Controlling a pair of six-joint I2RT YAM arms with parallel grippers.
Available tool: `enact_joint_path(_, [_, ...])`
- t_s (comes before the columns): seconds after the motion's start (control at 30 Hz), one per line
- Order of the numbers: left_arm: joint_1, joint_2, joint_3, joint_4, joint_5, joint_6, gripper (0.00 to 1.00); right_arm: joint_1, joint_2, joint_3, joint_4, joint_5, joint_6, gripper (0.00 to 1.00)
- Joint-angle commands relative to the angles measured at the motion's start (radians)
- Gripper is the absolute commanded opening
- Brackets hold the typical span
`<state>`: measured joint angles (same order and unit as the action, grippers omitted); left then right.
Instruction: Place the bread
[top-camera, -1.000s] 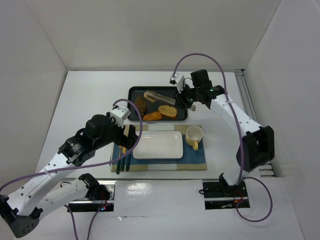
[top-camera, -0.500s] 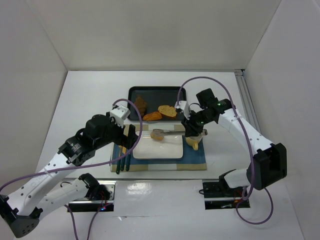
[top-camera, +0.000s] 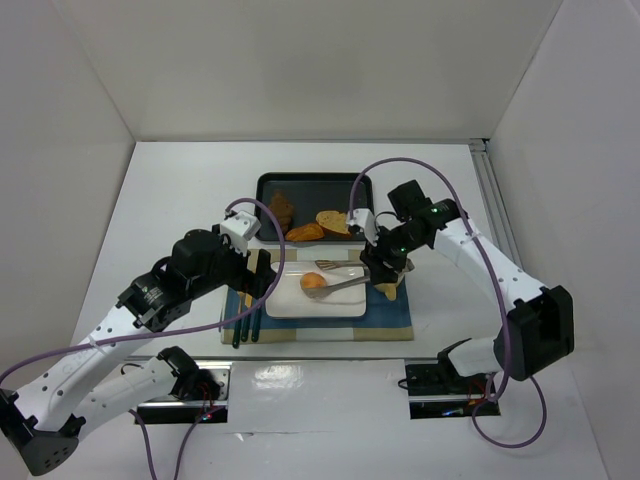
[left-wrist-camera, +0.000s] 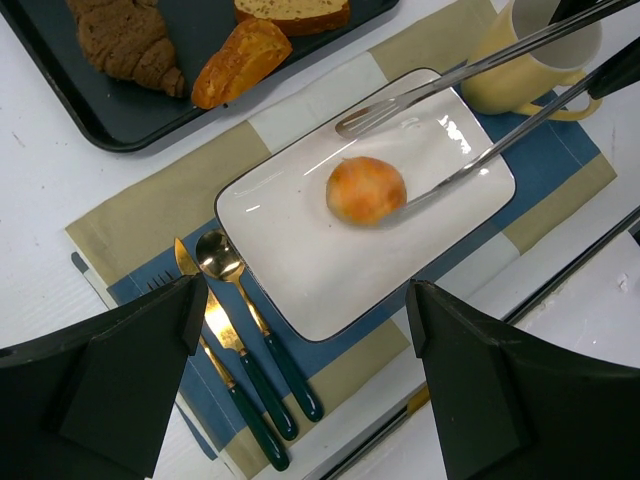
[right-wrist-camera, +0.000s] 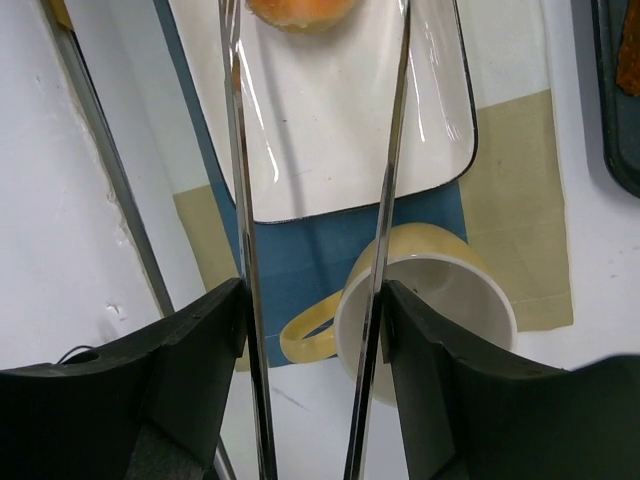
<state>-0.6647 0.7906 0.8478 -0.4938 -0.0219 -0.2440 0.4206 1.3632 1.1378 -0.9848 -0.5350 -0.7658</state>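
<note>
Near the near edge of the tabletop (top-camera: 170, 190), the left end effector (left-wrist-camera: 308, 292) hangs with fingers spread wide and nothing between them, above the cutlery (left-wrist-camera: 218, 258) on the left part of the placemat (top-camera: 390, 322). Just right of it the bread roll (left-wrist-camera: 366, 190) lies on the white plate (left-wrist-camera: 290, 270) between the spread tongs (left-wrist-camera: 380, 115), the nearer arm touching it, the other apart. Farther right, the right end effector (right-wrist-camera: 312, 290) pinches the tongs' handles above the yellow mug (right-wrist-camera: 440, 290), and the black tray (top-camera: 310, 190) of other breads sits behind the plate, toward the far edge.
</note>
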Motion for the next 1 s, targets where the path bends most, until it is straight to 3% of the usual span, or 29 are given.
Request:
enact_joint_path(0.0, [-0.004,-0.004,-0.003,0.031,-0.009,-0.018,1.0,0.012,-0.039,0.022,-0.011,-0.014,-0.012,0.65])
enact_joint_path(0.27, [-0.004,-0.004,-0.003,0.031,-0.009,-0.018,1.0,0.012,-0.059,0.131,-0.011,-0.066,-0.012,0.63])
enact_joint_path(0.4, [-0.004,-0.004,-0.003,0.031,-0.009,-0.018,1.0,0.012,-0.059,0.158,0.076,-0.056,0.026,0.62])
enact_joint_path(0.73, [-0.004,-0.004,-0.003,0.031,-0.05,-0.028,1.0,0.067,0.212,0.275,0.434,0.104,0.146,0.61])
enact_joint_path(0.97, [-0.004,-0.004,-0.003,0.031,-0.05,-0.028,1.0,0.096,0.408,0.399,0.479,0.145,0.186,0.61])
